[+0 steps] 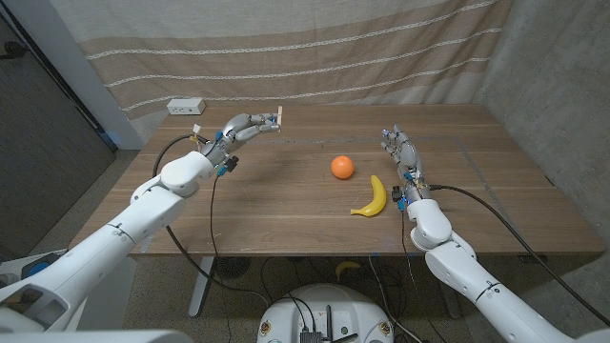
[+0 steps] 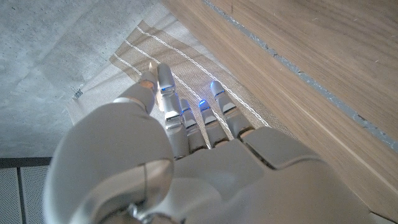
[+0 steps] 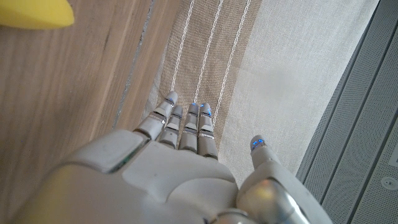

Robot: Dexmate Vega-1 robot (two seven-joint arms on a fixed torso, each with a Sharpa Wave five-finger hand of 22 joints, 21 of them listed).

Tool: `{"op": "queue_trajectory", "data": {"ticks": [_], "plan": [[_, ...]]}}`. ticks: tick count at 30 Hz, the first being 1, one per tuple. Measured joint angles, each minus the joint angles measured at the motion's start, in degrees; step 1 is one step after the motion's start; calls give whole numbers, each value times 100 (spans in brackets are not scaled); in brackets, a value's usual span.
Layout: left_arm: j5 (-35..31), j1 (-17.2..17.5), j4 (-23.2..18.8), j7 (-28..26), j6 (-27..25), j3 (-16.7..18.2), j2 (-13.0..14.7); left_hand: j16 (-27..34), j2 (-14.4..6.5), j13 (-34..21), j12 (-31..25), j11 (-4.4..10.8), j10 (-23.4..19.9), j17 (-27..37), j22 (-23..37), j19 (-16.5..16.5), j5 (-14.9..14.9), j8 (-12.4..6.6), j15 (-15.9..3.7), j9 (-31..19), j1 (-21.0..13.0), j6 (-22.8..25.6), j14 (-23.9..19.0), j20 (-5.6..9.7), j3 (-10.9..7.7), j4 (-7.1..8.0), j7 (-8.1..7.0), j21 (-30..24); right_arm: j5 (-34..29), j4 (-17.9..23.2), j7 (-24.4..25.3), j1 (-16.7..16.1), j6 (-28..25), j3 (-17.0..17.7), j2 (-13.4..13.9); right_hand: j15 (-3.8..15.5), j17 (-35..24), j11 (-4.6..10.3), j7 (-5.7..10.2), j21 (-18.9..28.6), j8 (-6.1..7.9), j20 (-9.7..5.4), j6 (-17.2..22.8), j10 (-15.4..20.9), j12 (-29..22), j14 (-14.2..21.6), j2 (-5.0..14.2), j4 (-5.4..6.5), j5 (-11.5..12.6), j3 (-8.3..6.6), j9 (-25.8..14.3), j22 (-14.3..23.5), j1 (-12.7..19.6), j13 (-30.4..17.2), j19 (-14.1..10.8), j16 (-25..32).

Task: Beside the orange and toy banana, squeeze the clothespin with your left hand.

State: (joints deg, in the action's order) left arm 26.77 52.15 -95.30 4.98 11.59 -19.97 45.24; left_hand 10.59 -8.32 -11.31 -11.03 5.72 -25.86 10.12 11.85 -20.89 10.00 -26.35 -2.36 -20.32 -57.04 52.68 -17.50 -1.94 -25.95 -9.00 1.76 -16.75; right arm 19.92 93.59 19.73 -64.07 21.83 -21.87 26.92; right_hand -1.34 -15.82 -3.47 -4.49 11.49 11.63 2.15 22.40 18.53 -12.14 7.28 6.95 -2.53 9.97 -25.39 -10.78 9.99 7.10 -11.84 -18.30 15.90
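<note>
The left hand (image 1: 244, 128) pinched the pale wooden clothespin (image 1: 280, 118) above the brown wooden table (image 1: 286, 205), well left of the round orange (image 1: 342, 167) and yellow toy banana (image 1: 373, 197). The right hand (image 1: 401, 151) waited open-fingered, holding nothing.

Your left arm reaches in from the corner, elbow bent; left hand (image 1: 246, 128) raised above the desk (image 1: 286, 205), fingers (image 2: 166, 93) extended fwd w/ a small pale piece pinched at the tips. Right hand (image 1: 402, 152) stands w/ fingers (image 3: 186, 124) straight, together, thumb apart, holding nothing.
</note>
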Motion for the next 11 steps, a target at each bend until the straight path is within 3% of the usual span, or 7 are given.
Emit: {"op": "queue_trajectory", "data": {"ticks": [11], "plan": [[301, 247, -107, 76, 126, 182, 106, 0, 0, 0, 0, -30, 30, 1, 0, 30, -5, 0, 0, 0, 0, 0, 0, 30, 0, 0, 1, 0, -102, 113, 51, -87, 26, -24, -10, 24, 0, 0, 0, 0, -21, -42, 0, 0, 0, 24, 0, 0, 0, 0, 0, 0, 0, 0, -42, 0]]}}
